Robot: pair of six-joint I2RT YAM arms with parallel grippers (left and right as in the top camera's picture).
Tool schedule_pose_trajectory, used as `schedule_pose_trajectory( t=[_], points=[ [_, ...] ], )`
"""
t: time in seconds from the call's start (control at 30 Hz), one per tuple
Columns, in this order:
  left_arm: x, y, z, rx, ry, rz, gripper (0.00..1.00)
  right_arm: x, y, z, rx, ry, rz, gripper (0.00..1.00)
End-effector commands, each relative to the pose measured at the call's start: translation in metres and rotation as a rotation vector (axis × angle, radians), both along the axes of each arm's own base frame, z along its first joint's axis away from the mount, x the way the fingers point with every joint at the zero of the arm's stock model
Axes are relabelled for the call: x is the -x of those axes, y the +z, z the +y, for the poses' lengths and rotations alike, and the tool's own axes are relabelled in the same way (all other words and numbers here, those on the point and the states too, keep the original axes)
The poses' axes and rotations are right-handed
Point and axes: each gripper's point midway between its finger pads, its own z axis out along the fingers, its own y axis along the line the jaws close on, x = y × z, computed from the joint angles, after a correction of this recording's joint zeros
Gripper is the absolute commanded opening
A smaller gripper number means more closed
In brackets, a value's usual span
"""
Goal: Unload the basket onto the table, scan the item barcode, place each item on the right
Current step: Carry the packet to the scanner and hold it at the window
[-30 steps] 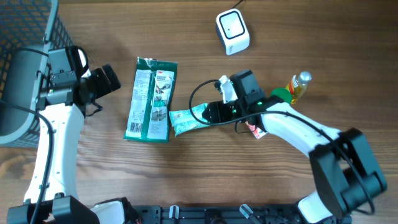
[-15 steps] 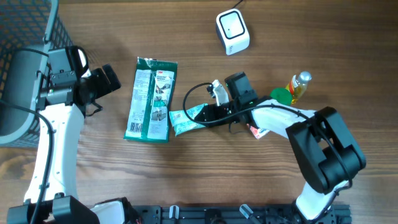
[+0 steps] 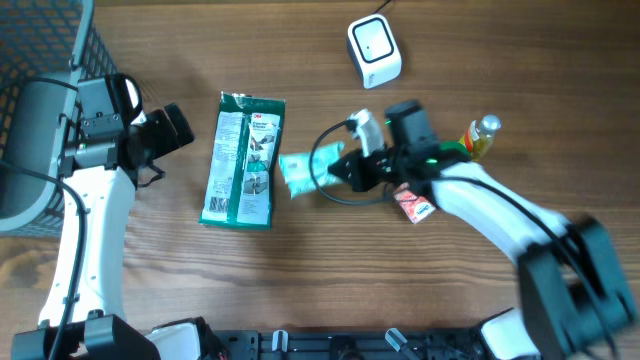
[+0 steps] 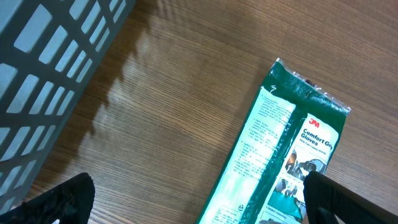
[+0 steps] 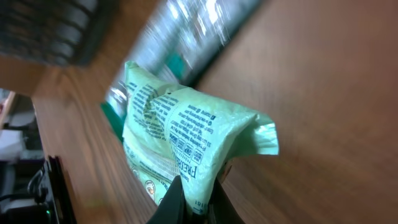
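A light green pouch with printed text hangs in my right gripper, just right of the dark green glove pack. In the right wrist view the two fingers are pinched together on the pouch's lower edge at the gripper, and the pouch is off the wood. The white barcode scanner stands at the back, up and right of the pouch. My left gripper stands open at the left of the glove pack, its fingers wide apart over bare wood.
A dark wire basket fills the back left corner, also seen as the basket. A small bottle with a green cap and a red packet lie beside the right arm. A black cable loops near the right gripper.
The right gripper closed on the light green pouch and lifted it slightly up and to the right; its wrist swung back. The left arm and glove pack stayed still.
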Motion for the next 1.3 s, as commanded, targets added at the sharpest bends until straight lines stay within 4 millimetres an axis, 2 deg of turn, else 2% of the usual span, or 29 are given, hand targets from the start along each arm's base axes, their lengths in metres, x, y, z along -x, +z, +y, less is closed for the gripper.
schedule_pose_trajectory(
  t=[0.0,0.07,0.13,0.2,0.3,0.4,0.43,0.5,0.57,0.63,0.7,0.77,0.9,1.0,1.1,1.27],
  points=[
    [-0.001,0.003,0.002,-0.010,-0.005,-0.007,1.00,0.010,0.066,-0.008,-0.026,0.081,-0.238,0.04],
    [-0.001,0.003,0.002,-0.010,-0.005,-0.007,1.00,0.024,0.082,-0.019,-0.002,0.114,-0.295,0.04],
    [-0.001,0.003,0.002,-0.010,-0.005,-0.007,1.00,0.037,0.088,-0.027,0.029,0.150,-0.327,0.04],
    [-0.001,0.003,0.002,-0.010,-0.005,-0.007,1.00,0.039,0.092,-0.033,0.056,0.144,-0.349,0.04],
    [-0.001,0.003,0.002,-0.010,-0.005,-0.007,1.00,0.014,0.106,-0.052,0.200,0.027,-0.401,0.04],
    [-0.001,0.003,0.002,-0.010,-0.005,-0.007,1.00,-0.009,0.144,-0.074,0.390,0.004,-0.496,0.04],
    [-0.001,0.003,0.002,-0.010,-0.005,-0.007,1.00,-0.025,0.163,-0.085,0.491,-0.021,-0.539,0.04],
    [-0.001,0.003,0.002,-0.010,-0.005,-0.007,1.00,-0.047,0.185,-0.101,0.627,-0.060,-0.592,0.04],
    [-0.001,0.003,0.002,-0.010,-0.005,-0.007,1.00,-0.078,0.202,-0.118,0.794,-0.093,-0.663,0.04],
    [-0.001,0.003,0.002,-0.010,-0.005,-0.007,1.00,-0.101,0.201,-0.125,0.901,-0.095,-0.719,0.04],
    [-0.001,0.003,0.002,-0.010,-0.005,-0.007,1.00,-0.127,0.190,-0.131,1.038,-0.053,-0.774,0.04],
    [-0.001,0.003,0.002,-0.010,-0.005,-0.007,1.00,-0.157,0.174,-0.143,1.193,-0.090,-0.788,0.04],
    [-0.001,0.003,0.002,-0.010,-0.005,-0.007,1.00,-0.197,0.138,-0.137,1.287,-0.061,-0.816,0.04],
    [-0.001,0.003,0.002,-0.010,-0.005,-0.007,1.00,-0.221,0.122,-0.127,1.292,-0.066,-0.865,0.04],
    [-0.001,0.003,0.002,-0.010,-0.005,-0.007,1.00,-0.244,0.117,-0.120,1.311,-0.089,-0.943,0.04],
    [-0.001,0.003,0.002,-0.010,-0.005,-0.007,1.00,-0.268,0.103,-0.118,1.379,-0.114,-1.004,0.04]
  ],
)
